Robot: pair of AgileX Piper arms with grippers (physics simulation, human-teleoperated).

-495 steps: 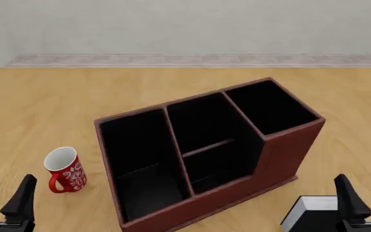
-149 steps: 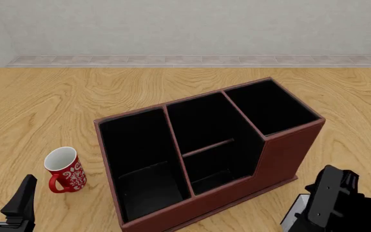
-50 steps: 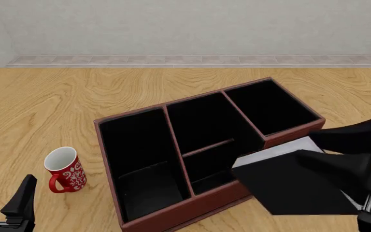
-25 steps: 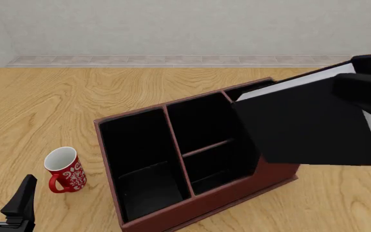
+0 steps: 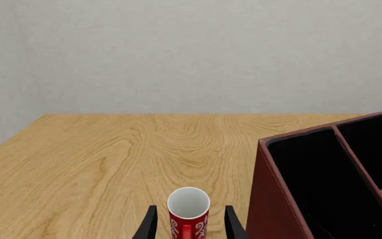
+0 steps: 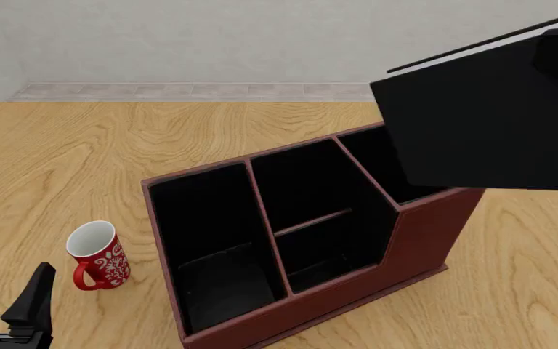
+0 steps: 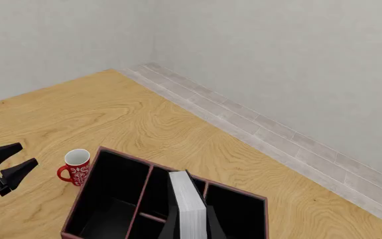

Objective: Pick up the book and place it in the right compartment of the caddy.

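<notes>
The book (image 6: 482, 116) is up in the air, above the right end of the caddy (image 6: 424, 233), with one black cover turned flat toward the front camera and tilted a little, its upper edge climbing toward the top right corner. From the right wrist camera it is seen edge-on (image 7: 189, 206): white page edges facing the lens, long axis running straight out along the fingers and pointing down at the caddy's dividers. The right end effector (image 7: 191, 226) is clamped on the book, one dark finger (image 7: 169, 228) on each cover, though only the finger stubs show at the frame's bottom edge. In the front view that end effector is little more than a dark shape at the top right corner, cut off by the frame. The book's cover blocks much of the right compartment (image 6: 381, 156); the left part of its black lining and nearly all of its near wall show. The wide end section and the middle one lie open to view. Over on the left, the left end effector (image 5: 189, 229) sits low over the desk (image 6: 85, 160), fingers spread and gripping nothing, with the red-and-white mug (image 6: 96, 255) standing upright between and beyond the fingertips in the left wrist view.
</notes>
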